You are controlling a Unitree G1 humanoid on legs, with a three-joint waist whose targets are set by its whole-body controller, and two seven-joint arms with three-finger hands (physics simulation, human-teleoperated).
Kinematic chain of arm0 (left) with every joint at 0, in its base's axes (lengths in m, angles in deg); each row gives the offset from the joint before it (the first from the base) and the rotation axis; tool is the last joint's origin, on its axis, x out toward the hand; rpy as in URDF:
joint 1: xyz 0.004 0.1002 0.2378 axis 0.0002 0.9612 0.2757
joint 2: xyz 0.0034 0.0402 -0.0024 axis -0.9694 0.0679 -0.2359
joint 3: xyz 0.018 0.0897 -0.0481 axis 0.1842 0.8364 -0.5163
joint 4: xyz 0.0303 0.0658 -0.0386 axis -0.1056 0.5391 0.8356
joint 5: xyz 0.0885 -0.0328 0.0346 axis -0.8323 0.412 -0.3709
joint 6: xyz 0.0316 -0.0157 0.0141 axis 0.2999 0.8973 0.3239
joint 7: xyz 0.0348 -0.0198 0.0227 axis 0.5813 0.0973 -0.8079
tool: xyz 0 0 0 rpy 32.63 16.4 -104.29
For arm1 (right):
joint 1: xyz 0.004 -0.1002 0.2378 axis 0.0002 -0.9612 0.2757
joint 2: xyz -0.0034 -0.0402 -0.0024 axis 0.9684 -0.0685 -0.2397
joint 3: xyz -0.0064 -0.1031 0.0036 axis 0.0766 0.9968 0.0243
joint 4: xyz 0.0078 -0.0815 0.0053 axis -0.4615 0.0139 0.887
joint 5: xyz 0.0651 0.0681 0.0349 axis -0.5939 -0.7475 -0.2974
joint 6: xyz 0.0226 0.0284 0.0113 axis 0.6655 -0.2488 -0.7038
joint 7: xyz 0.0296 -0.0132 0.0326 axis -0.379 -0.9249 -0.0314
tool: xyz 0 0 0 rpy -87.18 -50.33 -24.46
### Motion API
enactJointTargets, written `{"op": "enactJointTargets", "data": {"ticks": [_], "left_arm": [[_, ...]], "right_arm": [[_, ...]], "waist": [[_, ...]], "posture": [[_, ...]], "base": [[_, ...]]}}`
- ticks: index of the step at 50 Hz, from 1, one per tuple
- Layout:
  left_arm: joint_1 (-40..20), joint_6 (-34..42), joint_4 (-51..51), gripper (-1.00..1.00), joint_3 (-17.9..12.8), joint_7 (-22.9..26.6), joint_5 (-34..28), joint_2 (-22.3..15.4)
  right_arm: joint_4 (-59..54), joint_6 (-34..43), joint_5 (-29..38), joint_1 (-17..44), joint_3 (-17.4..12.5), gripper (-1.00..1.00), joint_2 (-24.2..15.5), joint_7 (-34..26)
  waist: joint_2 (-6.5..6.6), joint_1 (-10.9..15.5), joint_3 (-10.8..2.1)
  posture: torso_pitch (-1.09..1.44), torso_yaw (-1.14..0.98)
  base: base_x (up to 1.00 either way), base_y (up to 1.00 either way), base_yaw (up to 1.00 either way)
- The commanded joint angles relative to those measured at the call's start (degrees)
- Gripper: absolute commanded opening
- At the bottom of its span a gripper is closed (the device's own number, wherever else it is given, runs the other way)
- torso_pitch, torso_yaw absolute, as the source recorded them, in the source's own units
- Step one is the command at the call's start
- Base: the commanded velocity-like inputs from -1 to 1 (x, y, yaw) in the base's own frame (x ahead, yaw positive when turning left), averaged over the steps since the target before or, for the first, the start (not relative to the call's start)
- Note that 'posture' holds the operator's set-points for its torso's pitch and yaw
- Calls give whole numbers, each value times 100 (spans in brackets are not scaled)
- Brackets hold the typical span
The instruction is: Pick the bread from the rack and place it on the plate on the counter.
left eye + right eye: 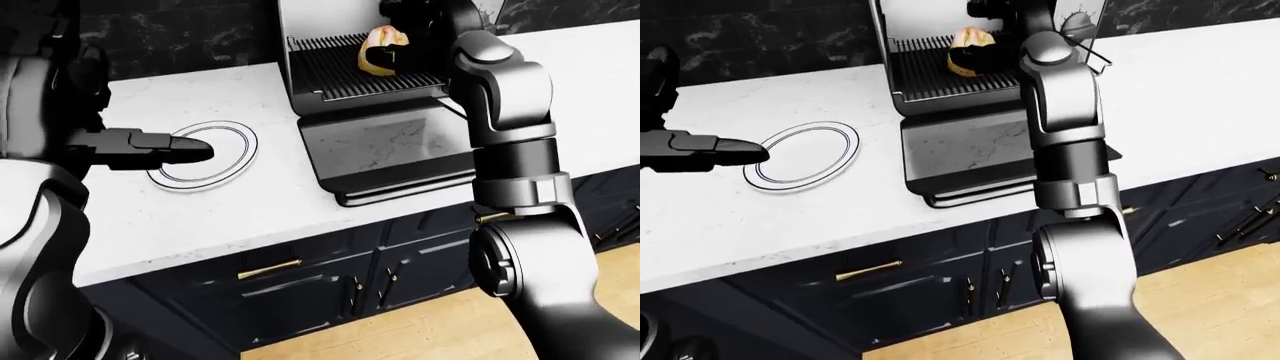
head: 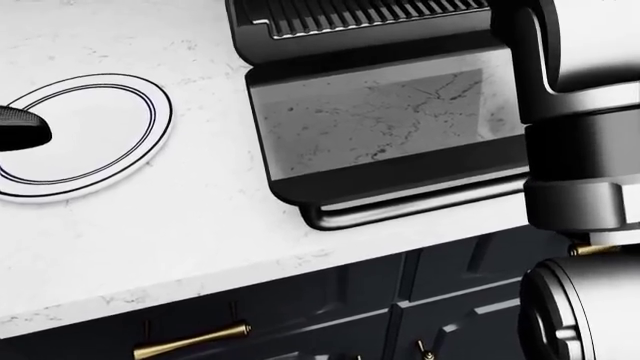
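One bread sits on the rack of the open toaster oven, with the right hand at it; whether its fingers grip is unclear. Left hand, fingers pressed together, hovers over the plate on the worktop.

Right hand grip on bread unclear.

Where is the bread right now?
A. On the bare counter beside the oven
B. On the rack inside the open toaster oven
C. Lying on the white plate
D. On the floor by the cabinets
B: the bread sits on the rack of the open oven, with the right hand at it, while the plate on the counter holds nothing.
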Motion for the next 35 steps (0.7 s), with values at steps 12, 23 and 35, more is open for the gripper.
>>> {"op": "enactJointTargets", "data": {"ticks": [12, 23, 35], "left_arm": [[-49, -187, -134, 100, -165, -32, 33, -125], [17, -181, -185, 100, -209, -77, 93, -125], [57, -202, -190, 100, -233, -106, 136, -136]], "right_arm": [[149, 76, 225, 176, 39, -38, 3, -209], [328, 164, 395, 175, 33, -100, -37, -276], [686, 430, 512, 312, 27, -100, -34, -305]], "waist": [[16, -5, -140], [18, 0, -133], [30, -6, -107]], "posture": [[0, 0], [0, 0], [0, 0]], "base": [[0, 0, 0], [0, 0, 0], [0, 0, 0]]}}
